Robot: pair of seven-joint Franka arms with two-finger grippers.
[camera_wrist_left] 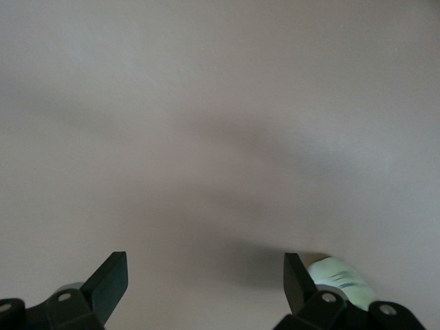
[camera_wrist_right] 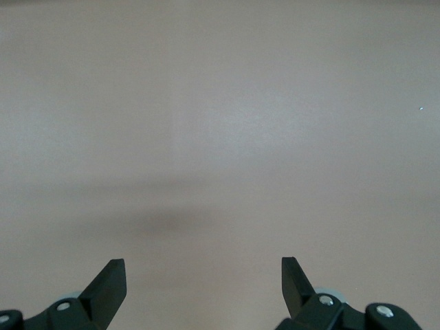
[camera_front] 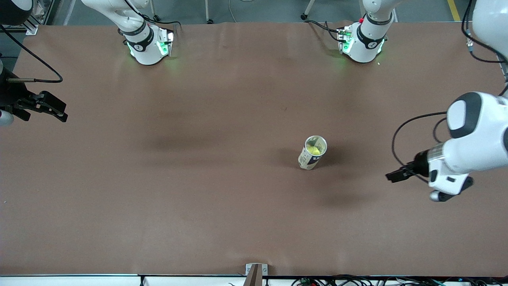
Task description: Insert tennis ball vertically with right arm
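A tennis ball can [camera_front: 312, 153] stands upright on the brown table [camera_front: 190, 186], mouth open, toward the left arm's end. A yellow tennis ball [camera_front: 313, 150] sits inside it, just below the rim. My right gripper [camera_front: 55, 108] hangs open and empty at the table edge on the right arm's end; its wrist view shows only bare table between the spread fingers [camera_wrist_right: 203, 269]. My left gripper [camera_front: 396, 174] is open and empty, beside the can toward the left arm's end, apart from it. The can's edge shows by one finger in the left wrist view [camera_wrist_left: 338, 278]; the gripper [camera_wrist_left: 205, 265] holds nothing.
The two arm bases [camera_front: 147, 45] [camera_front: 362, 41] stand along the table's edge farthest from the front camera. A small bracket [camera_front: 256, 273] sits at the edge nearest that camera. Cables hang near the left arm [camera_front: 412, 123].
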